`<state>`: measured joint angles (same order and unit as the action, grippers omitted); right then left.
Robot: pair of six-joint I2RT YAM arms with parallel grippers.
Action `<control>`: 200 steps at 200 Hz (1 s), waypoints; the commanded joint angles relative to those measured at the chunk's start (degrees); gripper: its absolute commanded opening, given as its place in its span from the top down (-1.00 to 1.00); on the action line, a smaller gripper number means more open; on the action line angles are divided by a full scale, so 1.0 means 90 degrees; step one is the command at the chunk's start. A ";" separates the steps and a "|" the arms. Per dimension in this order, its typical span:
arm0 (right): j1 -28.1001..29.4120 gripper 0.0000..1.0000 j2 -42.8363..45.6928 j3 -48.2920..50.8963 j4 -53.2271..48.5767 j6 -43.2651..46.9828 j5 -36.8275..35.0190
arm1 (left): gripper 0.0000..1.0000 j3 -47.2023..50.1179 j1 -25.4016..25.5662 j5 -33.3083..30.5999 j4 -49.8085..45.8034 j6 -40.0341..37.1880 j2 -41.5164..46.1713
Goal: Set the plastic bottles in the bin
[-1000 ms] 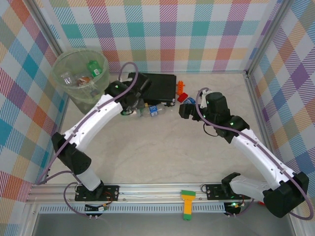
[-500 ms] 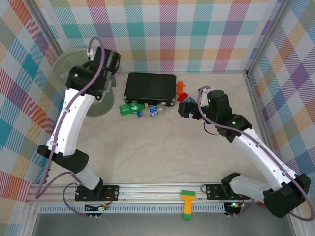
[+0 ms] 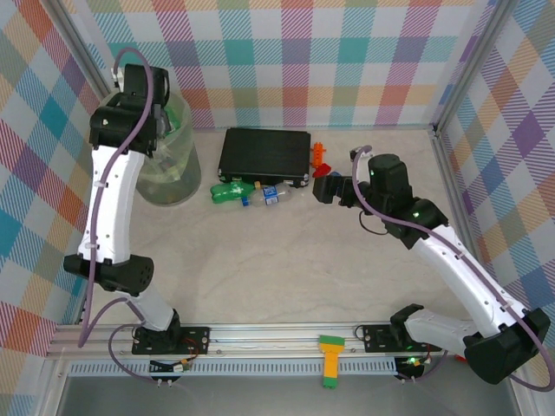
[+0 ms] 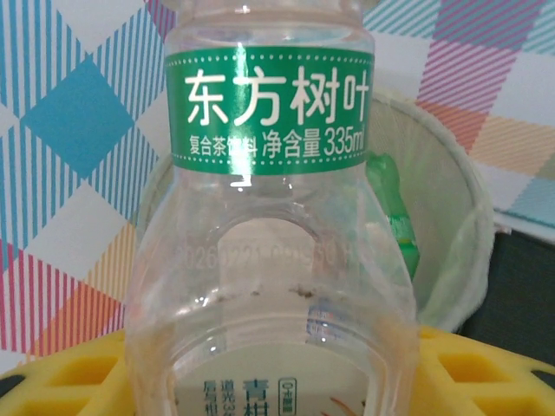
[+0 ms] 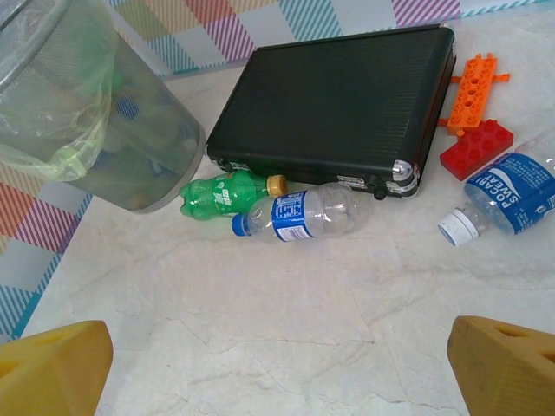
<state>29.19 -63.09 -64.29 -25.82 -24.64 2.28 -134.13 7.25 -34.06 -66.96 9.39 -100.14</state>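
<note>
My left gripper is raised over the bin at the back left. It is shut on a clear plastic bottle with a green label, gripped between yellow fingers. In the left wrist view the bin's rim lies just behind the bottle, with a green bottle inside. On the table lie a green bottle, a clear blue-labelled bottle and a blue-and-white-labelled bottle. My right gripper hovers open over bare table, near those bottles.
A flat black case lies at the back middle, with the green bottle and the clear one along its front edge. Orange and red toy pieces sit right of the case. Checked walls enclose the table.
My left arm has swung up from the table beside the black case to above the bin, carrying the clear bottle. The right arm has barely shifted.
</note>
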 commanded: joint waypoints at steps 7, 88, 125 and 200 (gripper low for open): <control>-0.0026 -0.98 -0.0114 -0.0122 0.0030 -0.0046 0.0147 | -0.12 -0.0485 -0.0476 0.0733 0.0403 0.0437 -0.0428; -0.0030 -0.98 -0.0149 0.0066 0.0234 -0.0255 0.0039 | -0.09 0.0552 -0.1447 0.2488 0.2096 0.4559 -0.0457; -0.0030 -0.98 -0.0109 0.0132 0.0211 -0.0268 -0.0104 | -0.11 0.2064 -0.1450 0.2208 0.3717 0.6271 -0.0089; -0.0030 -0.98 -0.0040 0.0210 0.0185 -0.0395 -0.0195 | -0.14 0.2202 -0.1486 0.1419 0.4424 0.7578 -0.0483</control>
<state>29.19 -64.40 -63.31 -25.36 -27.09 1.10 -112.95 -5.98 -18.22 -31.22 72.47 -103.39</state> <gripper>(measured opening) 0.990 0.574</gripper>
